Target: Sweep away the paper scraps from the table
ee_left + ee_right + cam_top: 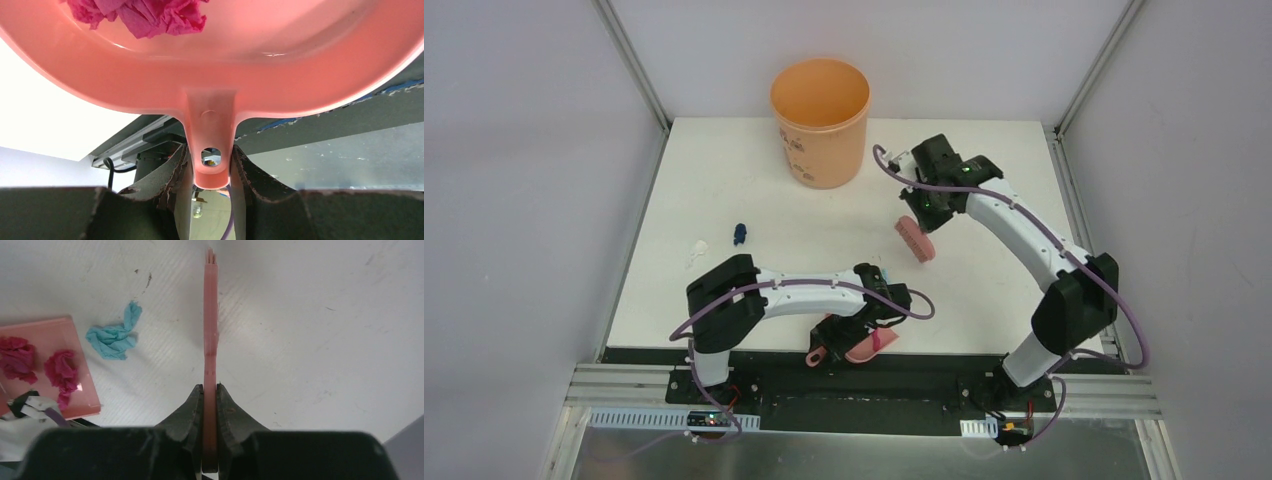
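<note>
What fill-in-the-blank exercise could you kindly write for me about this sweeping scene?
1. The left hand holds the pink dustpan by its ____.
2. The hand brush in the right hand is coloured ____.
3. The magenta scraps lie ____ the dustpan; the teal scrap lies on the table beside it.
4. The bucket at the table's far edge is coloured ____.
Missing words: handle; pink; in; orange.
</note>
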Motion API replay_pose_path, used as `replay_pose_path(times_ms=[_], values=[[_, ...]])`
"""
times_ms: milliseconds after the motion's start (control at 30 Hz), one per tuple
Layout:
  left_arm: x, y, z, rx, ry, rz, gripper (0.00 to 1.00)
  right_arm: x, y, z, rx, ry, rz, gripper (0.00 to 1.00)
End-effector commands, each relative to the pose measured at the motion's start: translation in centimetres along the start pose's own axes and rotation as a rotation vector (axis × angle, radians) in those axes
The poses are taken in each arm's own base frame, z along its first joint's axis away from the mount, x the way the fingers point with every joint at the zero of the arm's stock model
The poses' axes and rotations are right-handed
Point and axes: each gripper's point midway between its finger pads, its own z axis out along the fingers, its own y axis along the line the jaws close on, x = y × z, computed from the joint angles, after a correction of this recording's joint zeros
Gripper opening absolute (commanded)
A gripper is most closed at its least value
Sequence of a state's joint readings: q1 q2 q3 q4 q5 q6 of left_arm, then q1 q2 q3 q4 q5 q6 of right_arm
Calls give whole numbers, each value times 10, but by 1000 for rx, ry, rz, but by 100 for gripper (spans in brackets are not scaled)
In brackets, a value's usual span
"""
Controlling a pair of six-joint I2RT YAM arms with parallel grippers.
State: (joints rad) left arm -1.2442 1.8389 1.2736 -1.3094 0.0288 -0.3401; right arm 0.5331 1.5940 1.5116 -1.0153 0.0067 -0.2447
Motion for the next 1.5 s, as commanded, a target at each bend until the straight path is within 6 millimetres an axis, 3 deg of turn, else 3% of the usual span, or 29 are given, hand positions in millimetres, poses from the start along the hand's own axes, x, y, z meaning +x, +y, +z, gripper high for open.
replay_pose_path(times_ms=[0,67,133,433,700,1067,1233,1367,1467], values=[[-12,-14,-5,65,2,68,9,-6,30,6,-35,32,24,0],[-15,-15,-4,63,3,63,25,-7,42,9,-78,34,22,0],[-15,-16,-3,67,-4,54,33,-8,45,7,-92,29,24,0],[-10,-12,-6,108,-197,55,44,-5,47,-9,-102,-23,17,0],[-13,-22,-4,165,-285,88,31,0,50,-11,-114,-33,18,0],[-17,-17,6,88,-281,95,38,1,51,-15,-120,-41,20,0],[-16,-22,6,93,-276,103,25,3,51,-17,-120,-43,20,0],[-2,-23,-4,105,-239,38,15,7,51,-18,-120,-39,16,0],[22,-19,-17,103,-162,-13,12,6,39,-17,-57,-35,1,0]])
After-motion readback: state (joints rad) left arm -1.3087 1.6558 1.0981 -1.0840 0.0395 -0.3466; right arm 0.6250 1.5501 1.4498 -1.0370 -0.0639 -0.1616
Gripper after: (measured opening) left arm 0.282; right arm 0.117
